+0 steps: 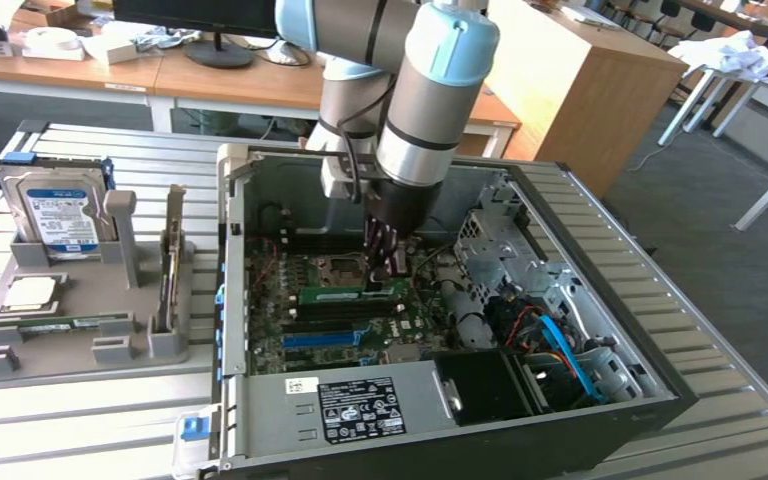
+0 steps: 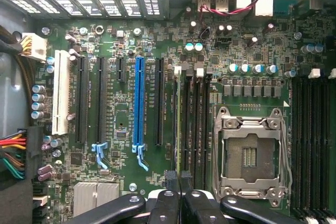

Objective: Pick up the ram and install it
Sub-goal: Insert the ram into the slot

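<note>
Slatted table [image 1: 91,420], open computer case [image 1: 584,432], ram [image 1: 353,294] standing inside, closed claw [image 1: 388,265] above

I log a case [image 1: 240,215] on the table [image 1: 718,350], with a tray [image 1: 71,352] beside it at the exterior view's left, a drive [image 1: 57,215] upright at the tray's far end. In the case: motherboard [image 1: 291,300] on its floor, power supply [image 1: 344,405] along the near wall, the ram [image 1: 351,294] on edge mid-board, gripper [image 1: 390,266] just above it.
</note>
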Robot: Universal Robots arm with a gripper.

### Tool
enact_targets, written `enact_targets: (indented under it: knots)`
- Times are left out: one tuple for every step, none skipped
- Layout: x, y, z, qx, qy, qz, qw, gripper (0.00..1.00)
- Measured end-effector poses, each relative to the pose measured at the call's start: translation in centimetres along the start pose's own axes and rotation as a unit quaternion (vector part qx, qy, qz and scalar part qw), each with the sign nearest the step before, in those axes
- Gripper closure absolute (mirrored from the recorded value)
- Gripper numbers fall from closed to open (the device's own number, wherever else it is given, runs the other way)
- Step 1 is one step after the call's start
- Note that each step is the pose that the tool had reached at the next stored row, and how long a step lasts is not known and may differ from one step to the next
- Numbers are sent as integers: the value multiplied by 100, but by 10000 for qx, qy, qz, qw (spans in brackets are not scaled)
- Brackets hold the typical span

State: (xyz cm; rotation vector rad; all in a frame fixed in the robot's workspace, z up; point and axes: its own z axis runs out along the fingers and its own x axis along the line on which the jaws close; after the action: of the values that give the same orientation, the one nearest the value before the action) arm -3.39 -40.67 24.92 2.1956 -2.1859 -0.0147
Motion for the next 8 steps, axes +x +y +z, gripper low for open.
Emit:
enact_targets:
  knots:
    - [0,0,8,0,0,0,10000,89]
    - [-1,-1,15,0,0,0,10000,89]
    - [-1,-1,22,0,0,0,10000,89]
    - [-1,-1,30,0,0,0,10000,89]
    - [-1,-2,38,0,0,0,10000,89]
    - [-1,-2,46,0,0,0,10000,89]
    - [-1,-2,47,0,1,0,10000,89]
    - [-1,-2,47,0,1,0,10000,89]
